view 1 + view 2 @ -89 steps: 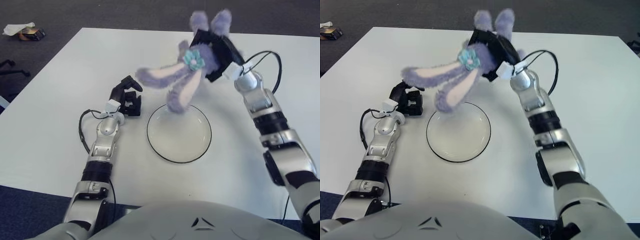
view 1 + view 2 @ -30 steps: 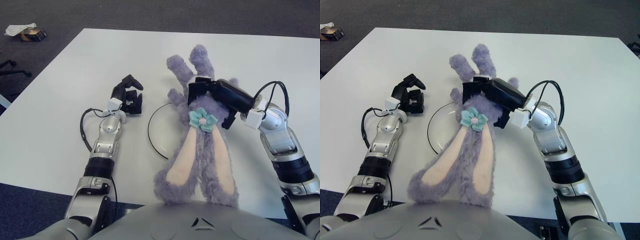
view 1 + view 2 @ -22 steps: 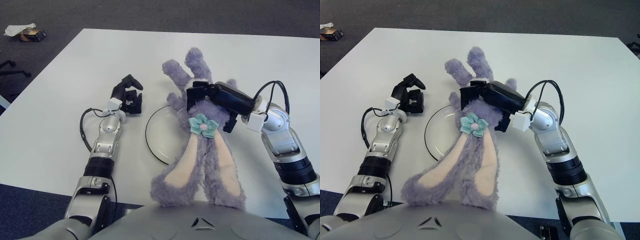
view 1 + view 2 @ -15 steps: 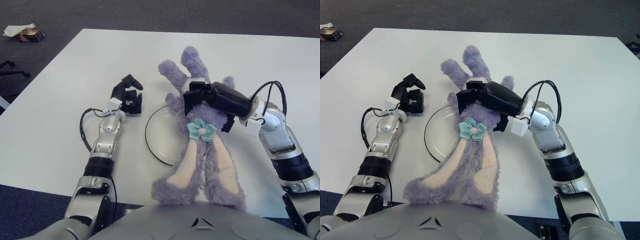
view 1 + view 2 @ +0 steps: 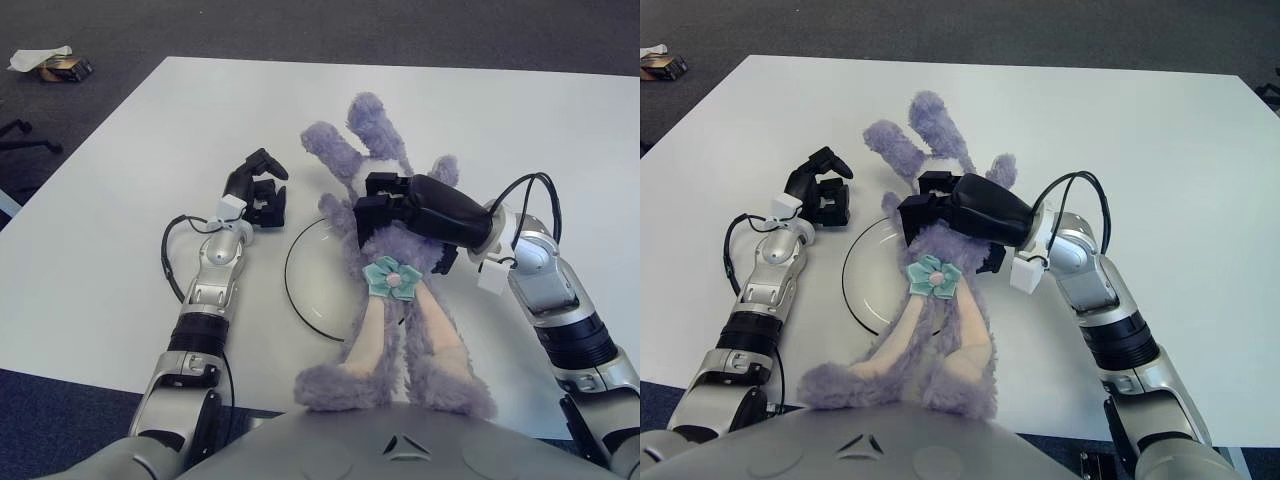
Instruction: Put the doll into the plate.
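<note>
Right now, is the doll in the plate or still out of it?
Partly over it, not released. The right hand grips the doll, whose body covers the plate's right side while its long ears trail toward the table's near edge.

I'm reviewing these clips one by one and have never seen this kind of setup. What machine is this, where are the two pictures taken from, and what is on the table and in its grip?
This is a humanoid robot with two arms, each ending in a three-finger robot hand. Both pictures come from a stereo camera on its head, looking down at a white table from two spots slightly apart, so they show one scene.

On the table lies a clear round plate with a dark rim. The right robot hand is closed around a purple plush bunny doll with a teal flower. The doll hangs over the plate's right part, its long ears trailing toward the robot's body; whether it touches the plate cannot be told.

The left robot hand shows left of the plate, fingers curled, holding nothing.
</note>
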